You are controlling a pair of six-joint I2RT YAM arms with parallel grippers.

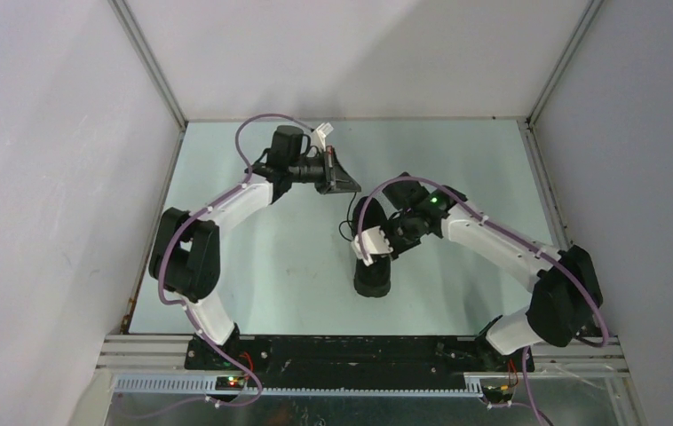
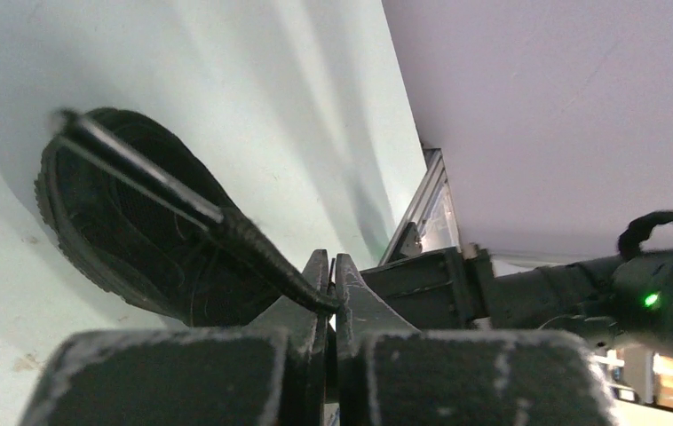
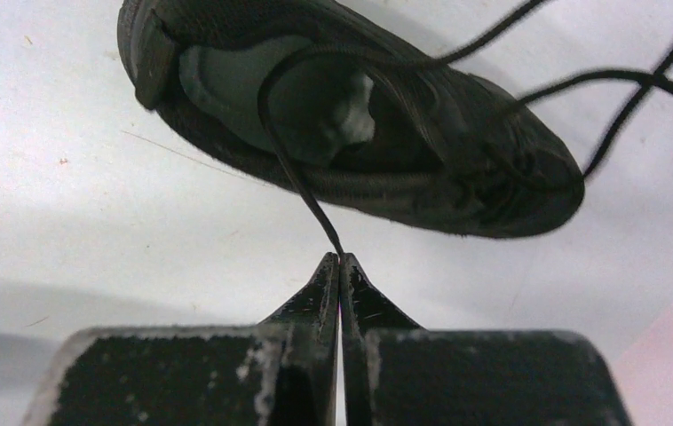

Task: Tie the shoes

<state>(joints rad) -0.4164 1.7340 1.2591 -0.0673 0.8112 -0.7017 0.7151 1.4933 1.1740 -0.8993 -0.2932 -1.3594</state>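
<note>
Left gripper (image 2: pixel 333 277) jaws clamped on a lace (image 2: pixel 266 257). Right gripper (image 3: pixel 340 271) jaws pinch another lace strand (image 3: pixel 302 191). Sneaker (image 3: pixel 457 191) rests on table (image 1: pixel 262 266).

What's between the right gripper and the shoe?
Only a thin black lace, pinched by the right gripper and running to the shoe, over the table; right wrist view.

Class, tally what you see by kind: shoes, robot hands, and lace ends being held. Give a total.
Shoe: 1
Robot hands: 2 (left hand, right hand)
Lace ends held: 2 (left lace end, right lace end)
Total: 5
</note>
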